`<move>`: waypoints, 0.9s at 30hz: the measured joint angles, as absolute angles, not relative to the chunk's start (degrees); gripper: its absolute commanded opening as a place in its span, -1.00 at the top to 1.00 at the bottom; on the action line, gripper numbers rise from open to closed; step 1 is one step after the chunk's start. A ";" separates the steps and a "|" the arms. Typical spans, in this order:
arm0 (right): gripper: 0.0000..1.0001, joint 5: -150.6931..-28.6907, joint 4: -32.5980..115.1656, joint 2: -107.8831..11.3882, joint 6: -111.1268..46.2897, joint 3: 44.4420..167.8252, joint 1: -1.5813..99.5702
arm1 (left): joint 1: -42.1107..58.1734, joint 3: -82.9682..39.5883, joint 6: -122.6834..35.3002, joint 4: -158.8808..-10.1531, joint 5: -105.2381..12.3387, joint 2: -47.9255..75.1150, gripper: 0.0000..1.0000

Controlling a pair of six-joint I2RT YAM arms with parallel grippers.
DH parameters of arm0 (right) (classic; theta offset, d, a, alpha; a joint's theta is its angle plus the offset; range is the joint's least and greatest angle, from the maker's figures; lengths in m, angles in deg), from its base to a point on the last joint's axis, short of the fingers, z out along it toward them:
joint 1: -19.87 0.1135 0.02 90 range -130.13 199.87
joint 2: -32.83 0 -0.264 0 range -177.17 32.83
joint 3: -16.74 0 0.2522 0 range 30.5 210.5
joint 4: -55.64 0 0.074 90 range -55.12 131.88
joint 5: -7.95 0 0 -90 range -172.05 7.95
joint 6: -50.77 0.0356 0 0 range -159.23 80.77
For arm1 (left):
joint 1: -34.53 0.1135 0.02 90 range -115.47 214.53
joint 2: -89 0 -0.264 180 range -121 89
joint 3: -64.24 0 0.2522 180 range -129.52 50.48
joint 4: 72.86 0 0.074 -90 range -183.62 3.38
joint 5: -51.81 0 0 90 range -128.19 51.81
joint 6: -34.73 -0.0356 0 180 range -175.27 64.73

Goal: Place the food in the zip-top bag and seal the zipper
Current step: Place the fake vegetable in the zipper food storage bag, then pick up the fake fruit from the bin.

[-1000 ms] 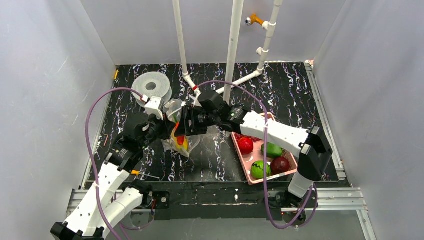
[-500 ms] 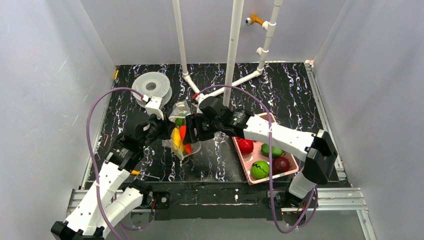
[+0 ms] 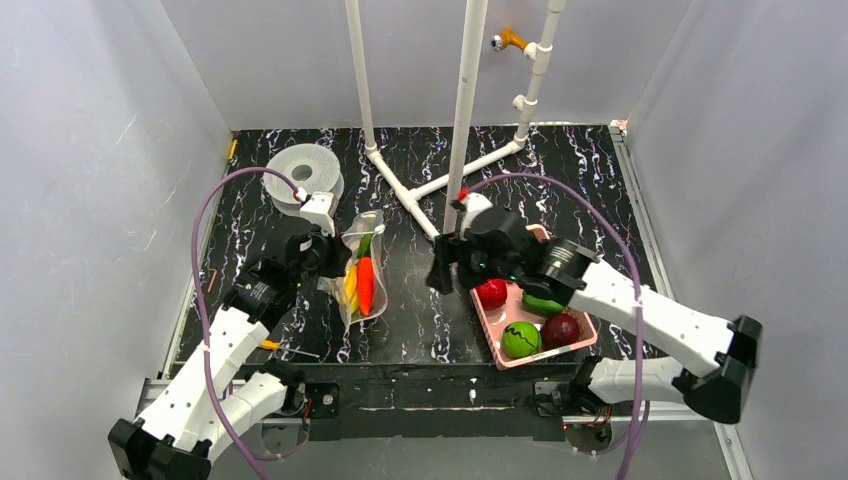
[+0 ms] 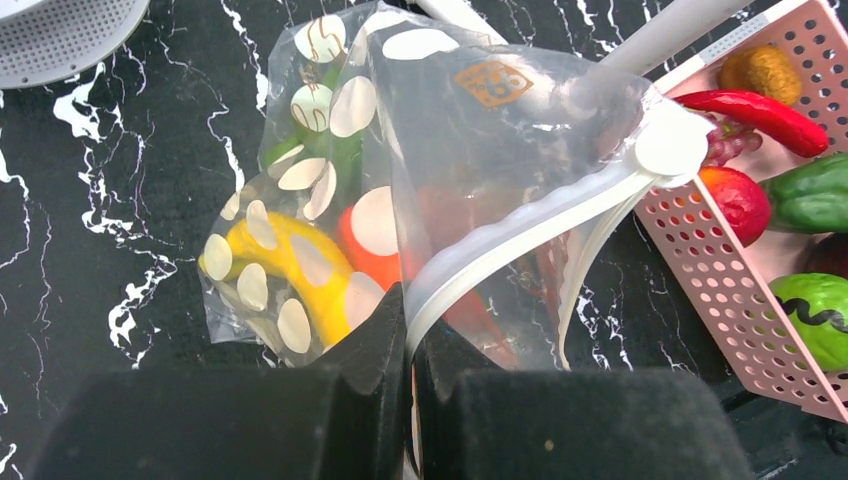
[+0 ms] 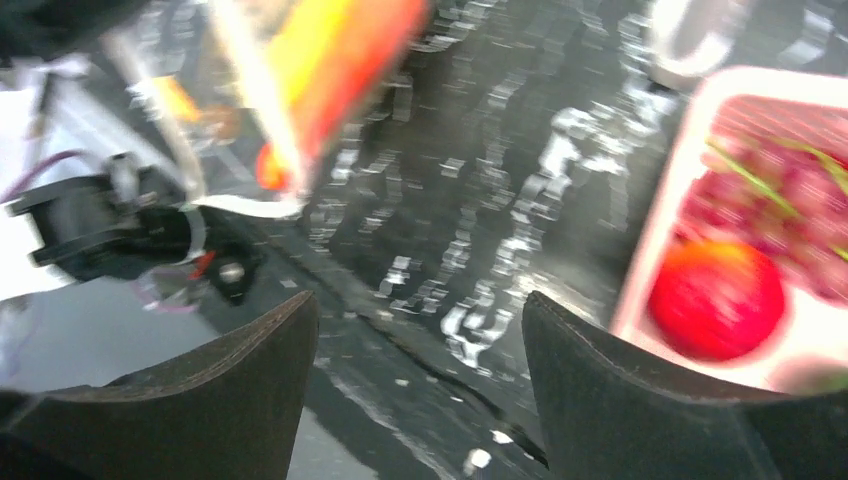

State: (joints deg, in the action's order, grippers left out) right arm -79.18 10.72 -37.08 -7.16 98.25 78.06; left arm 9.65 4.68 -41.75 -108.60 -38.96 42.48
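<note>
The dotted clear zip-top bag (image 3: pixel 362 272) stands left of centre with a yellow banana (image 3: pixel 350 285), an orange carrot (image 3: pixel 366 284) and a green piece (image 3: pixel 364 243) inside. My left gripper (image 3: pixel 326 262) is shut on the bag's mouth edge; in the left wrist view its jaws (image 4: pixel 410 330) pinch the white zipper strip (image 4: pixel 520 235), with the banana (image 4: pixel 290 262) behind. My right gripper (image 3: pixel 438 275) is open and empty between the bag and the pink basket (image 3: pixel 487 330); its view (image 5: pixel 420 380) is blurred. A red tomato (image 3: pixel 490 292), green pieces (image 3: pixel 520 340) and a red chilli (image 4: pixel 765 110) lie in the basket.
A grey-white filament spool (image 3: pixel 303 172) stands at the back left. White pipes (image 3: pixel 466 110) rise from the table's middle back. Grey walls close in left, right and behind. A small orange-handled tool (image 3: pixel 272 346) lies near the front left.
My right gripper has let go of the orange carrot in the bag and swung right towards the basket, open. The bag still hangs from my left gripper alone, its mouth narrower.
</note>
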 measured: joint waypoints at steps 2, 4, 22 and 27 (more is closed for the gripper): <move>-0.81 -75.35 8.97 -33.08 -6.44 93.90 75.70 | 9.65 4.57 -41.75 -108.95 -38.83 41.78 1.00; -0.95 -72.01 7.57 -29.80 -5.37 89.35 73.01 | 9.65 4.57 -41.77 -109.21 -38.90 41.56 1.00; -0.97 -86.65 15.20 -27.39 7.09 68.28 45.10 | 9.65 4.57 -43.68 -109.38 -43.38 42.02 1.00; -0.97 -91.90 21.15 -34.04 10.50 66.49 43.92 | 9.65 4.57 -43.76 -109.43 -43.36 42.24 1.00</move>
